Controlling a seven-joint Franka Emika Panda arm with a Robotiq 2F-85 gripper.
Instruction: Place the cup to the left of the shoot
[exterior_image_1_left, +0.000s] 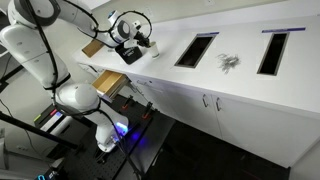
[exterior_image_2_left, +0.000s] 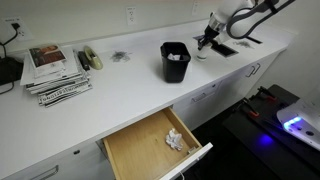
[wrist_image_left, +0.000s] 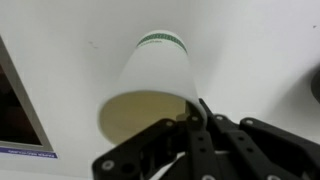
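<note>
A white paper cup (wrist_image_left: 155, 75) with a green band near its base fills the wrist view, its open mouth towards the camera. My gripper (wrist_image_left: 180, 108) is shut on the cup's rim, with one finger inside and one outside. In both exterior views the gripper (exterior_image_1_left: 143, 40) (exterior_image_2_left: 207, 38) holds the cup (exterior_image_1_left: 154, 45) (exterior_image_2_left: 203, 50) on or just above the white counter, beside a dark rectangular chute opening (exterior_image_1_left: 196, 48) (exterior_image_2_left: 226, 48). The chute's edge shows at the left of the wrist view (wrist_image_left: 12, 100). Whether the cup touches the counter cannot be told.
A black bin (exterior_image_2_left: 175, 60) (exterior_image_1_left: 130, 53) stands on the counter near the gripper. A second chute opening (exterior_image_1_left: 272, 50) lies further along. A small crumpled object (exterior_image_1_left: 229, 62) (exterior_image_2_left: 120, 56) and stacked magazines (exterior_image_2_left: 55, 72) lie on the counter. A drawer (exterior_image_2_left: 150, 150) below hangs open.
</note>
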